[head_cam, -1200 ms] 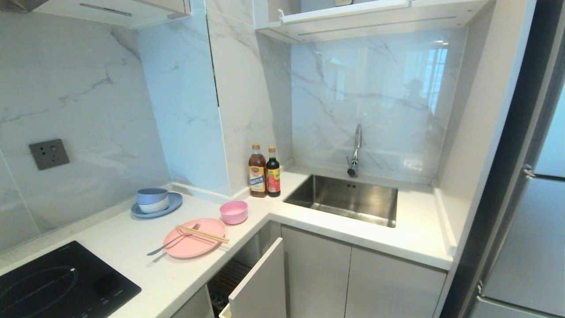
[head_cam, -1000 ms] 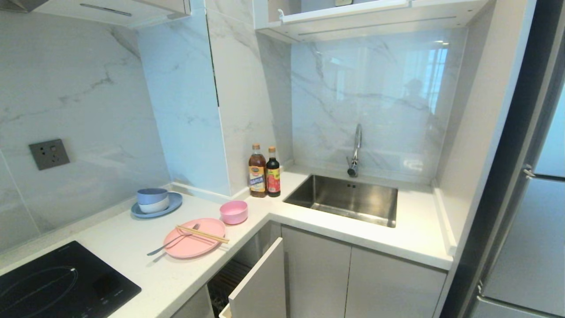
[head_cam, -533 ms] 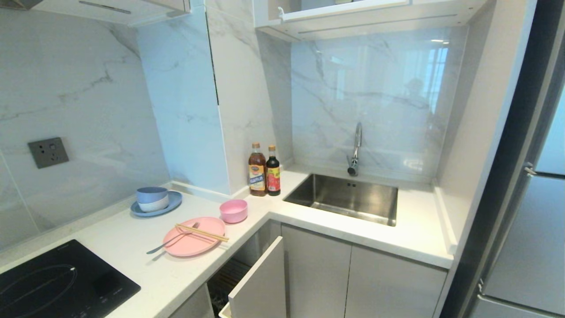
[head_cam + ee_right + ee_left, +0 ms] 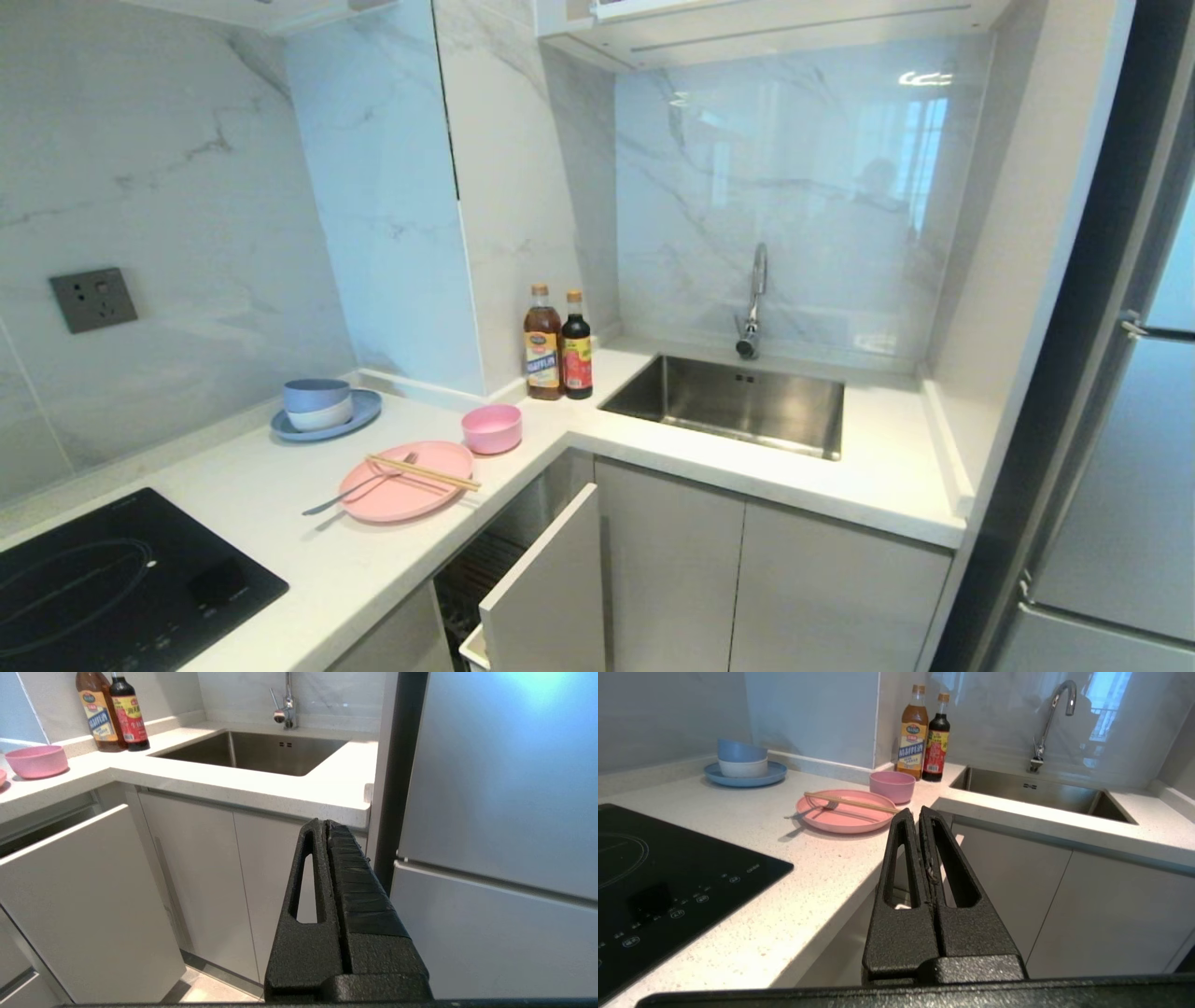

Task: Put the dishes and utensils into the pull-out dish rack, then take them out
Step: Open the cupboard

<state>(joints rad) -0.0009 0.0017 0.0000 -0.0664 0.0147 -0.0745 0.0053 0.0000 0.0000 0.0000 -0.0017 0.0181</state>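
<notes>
Head view: white L-shaped counter (image 4: 308, 560), steel sink (image 4: 738, 403); both grippers' fingers (image 4: 920, 826) pressed together, empty.

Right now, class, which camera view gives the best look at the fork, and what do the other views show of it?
The head view shows the fork best: whole, tines on the pink plate, handle reaching onto the counter. The left wrist view shows it farther off and at a low angle. The right wrist view misses it, catching only the plate's edge.
</notes>
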